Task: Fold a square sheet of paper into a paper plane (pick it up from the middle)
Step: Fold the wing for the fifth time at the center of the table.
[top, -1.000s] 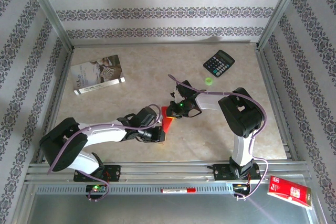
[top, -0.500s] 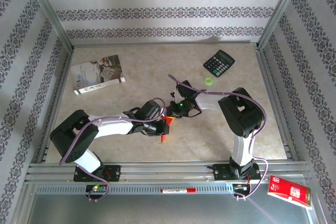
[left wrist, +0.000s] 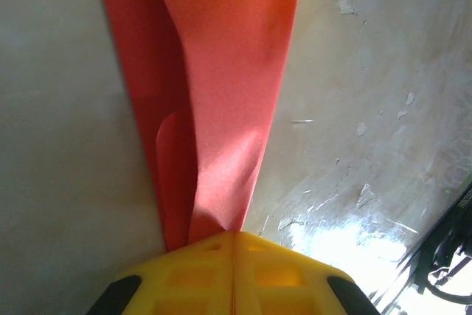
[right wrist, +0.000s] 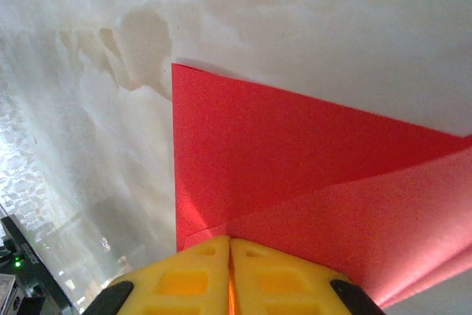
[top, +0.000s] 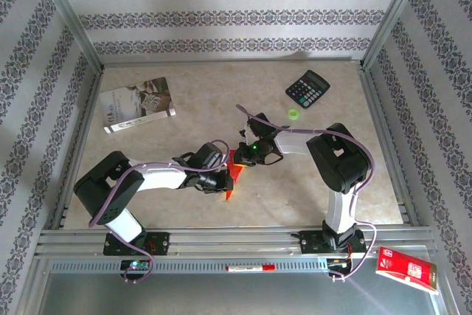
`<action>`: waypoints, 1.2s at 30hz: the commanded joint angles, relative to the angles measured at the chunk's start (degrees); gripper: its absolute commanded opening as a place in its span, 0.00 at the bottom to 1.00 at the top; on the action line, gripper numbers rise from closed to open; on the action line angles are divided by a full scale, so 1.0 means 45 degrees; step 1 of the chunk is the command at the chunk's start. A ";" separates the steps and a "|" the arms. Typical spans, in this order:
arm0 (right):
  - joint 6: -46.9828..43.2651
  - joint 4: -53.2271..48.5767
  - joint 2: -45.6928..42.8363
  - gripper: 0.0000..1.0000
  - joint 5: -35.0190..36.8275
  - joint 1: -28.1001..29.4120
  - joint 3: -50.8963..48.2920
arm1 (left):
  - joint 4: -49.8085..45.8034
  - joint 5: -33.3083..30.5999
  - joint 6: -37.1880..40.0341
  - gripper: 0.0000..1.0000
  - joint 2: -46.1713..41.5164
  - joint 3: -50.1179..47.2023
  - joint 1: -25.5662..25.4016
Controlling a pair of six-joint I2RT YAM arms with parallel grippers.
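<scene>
The square sheet of paper (top: 231, 176), bright red, is folded into a narrow layered wedge held between both grippers near the table's middle. My left gripper (top: 220, 180) is shut on its near end. In the left wrist view the yellow fingertips (left wrist: 234, 235) pinch the paper (left wrist: 221, 71), which widens away from them and stands above the table. My right gripper (top: 246, 155) is shut on the far end. In the right wrist view its jaws (right wrist: 230, 242) clamp the paper (right wrist: 295, 153) where a diagonal fold line meets them.
A black calculator (top: 307, 88) and a small green ring (top: 293, 114) lie at the back right. A grey-white booklet (top: 137, 105) lies at the back left. A glossy red packet (top: 408, 269) rests off the table at the bottom right. Metal rails (top: 221, 240) edge the table.
My left arm has swung right and forward, bringing its gripper closer to the right one. The red paper now looks narrower and more on edge. The right arm has stayed still.
</scene>
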 commanded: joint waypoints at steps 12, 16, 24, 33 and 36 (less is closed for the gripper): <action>-0.0275 -0.1305 -0.0387 0.17 0.0559 -0.0080 0.0508 | 0.0468 -0.0120 -0.0273 0.00 0.0107 -0.2071 0.0284; 0.0276 -0.0675 -0.1351 0.18 -0.0382 -0.0145 0.0215 | 0.0522 -0.0081 -0.0316 0.00 0.0088 -0.2390 0.0334; 0.2421 0.1571 -0.3238 0.13 -0.0806 0.0158 -0.2655 | 0.0451 0.0141 -0.0233 0.00 0.0285 -0.2399 0.0475; 0.4367 0.3646 -0.3297 0.02 -0.0111 0.1452 -0.4270 | 0.0281 0.0098 -0.0165 0.00 0.0268 -0.2351 0.0515; 0.4683 0.4140 -0.3049 0.01 -0.0125 0.1712 -0.4363 | 0.0140 0.0072 -0.0085 0.00 0.0200 -0.2322 0.0514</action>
